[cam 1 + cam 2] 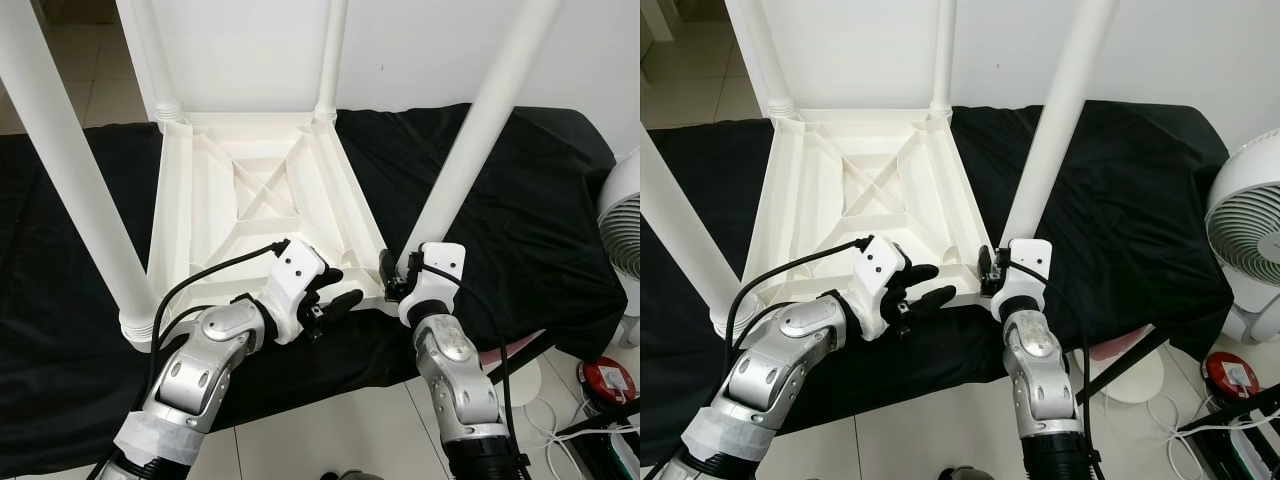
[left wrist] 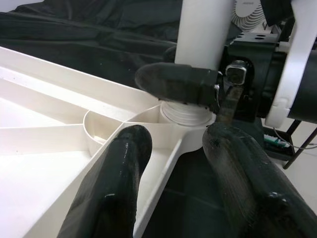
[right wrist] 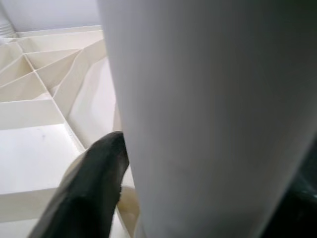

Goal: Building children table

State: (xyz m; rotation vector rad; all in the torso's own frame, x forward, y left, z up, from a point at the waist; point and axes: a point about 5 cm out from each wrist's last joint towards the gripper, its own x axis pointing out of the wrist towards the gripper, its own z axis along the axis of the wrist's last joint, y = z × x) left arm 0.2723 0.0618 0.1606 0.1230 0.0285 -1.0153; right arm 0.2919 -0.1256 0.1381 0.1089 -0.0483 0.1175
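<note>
A: What is shown from the head, and why is the table [image 1: 255, 190] laid that way?

B: The white plastic table is set upside down on a surface draped in black cloth [image 1: 520, 200], so that the ribbed underside and its corner sockets are exposed. All four legs are stood upright in the corners. The near right leg [image 1: 470, 150] is gripped low down by the right end effector [image 1: 392, 285], probably so that it can be steadied or pressed into its socket. The left end effector [image 1: 335, 305] is held spread at the table's near edge, just beside that corner, apparently to brace the frame. A fan [image 1: 1250, 240] is seen off to the right on the floor.

A: And from the left wrist?

B: The left fingers [image 2: 114, 193] are seen parted over the rim, one above the ribbing and one outside the edge, with nothing pinched. The leg's ringed foot [image 2: 185, 111] is seen seated in the corner socket, with the right end effector's finger [image 2: 173, 84] wrapped around the leg just above it.

A: And from the right wrist?

B: The leg [image 3: 213, 119] is pressed close against the camera, with one black finger [image 3: 89, 183] laid against its side, which suits a closed grip. The job is judged nearly finished.
</note>
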